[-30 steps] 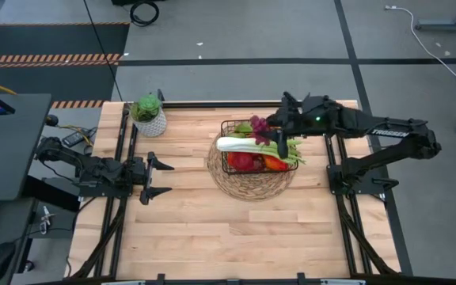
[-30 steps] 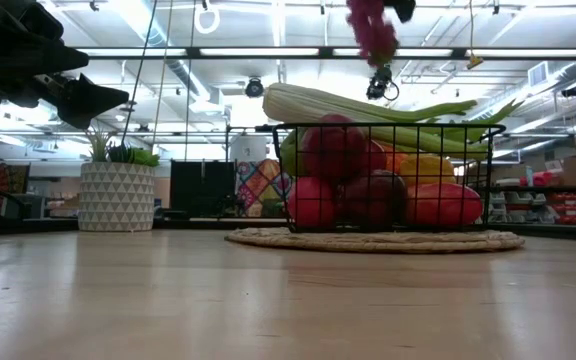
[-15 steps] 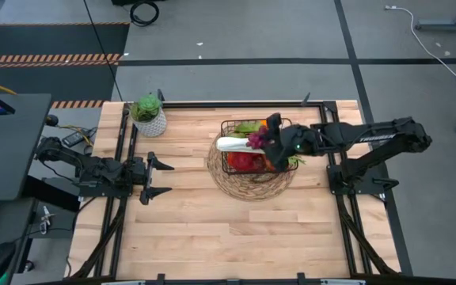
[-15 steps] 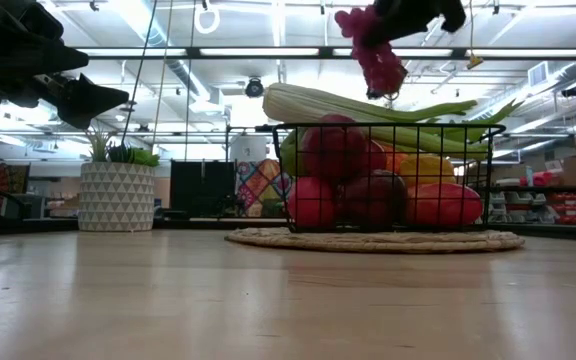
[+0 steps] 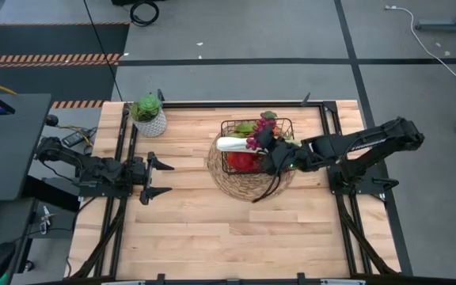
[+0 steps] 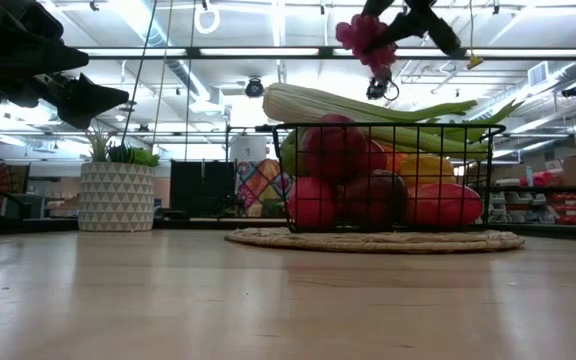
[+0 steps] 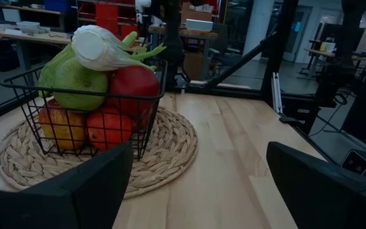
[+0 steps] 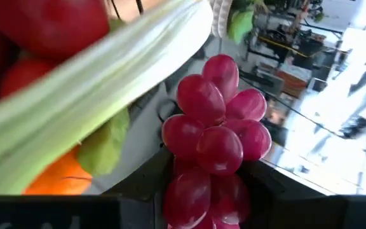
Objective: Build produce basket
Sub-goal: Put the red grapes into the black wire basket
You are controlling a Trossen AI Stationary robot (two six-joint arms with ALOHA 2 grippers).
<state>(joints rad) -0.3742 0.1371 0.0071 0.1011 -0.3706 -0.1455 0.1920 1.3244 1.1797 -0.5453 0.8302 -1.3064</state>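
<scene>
Right tool point(image 5: 269, 147) clamped on grapes point(image 5: 260, 133), bunch pinched between the fingers in wrist view point(image 8: 211, 143), hanging up high over basket point(image 5: 257, 146). Low view: grapes point(image 6: 364, 38) well above celery point(image 6: 368, 105), not touching. Basket on woven mat point(image 5: 249, 180), mid-table, packed w/ apples point(image 6: 331, 150), peppers, pear point(image 7: 78, 79). Celery laid across top. Fingertips themselves hidden behind fruit; tool's upper part cut off in low view. Left tool point(image 5: 157, 178) spread wide, empty, parked near left edge of table point(image 5: 212, 229).
</scene>
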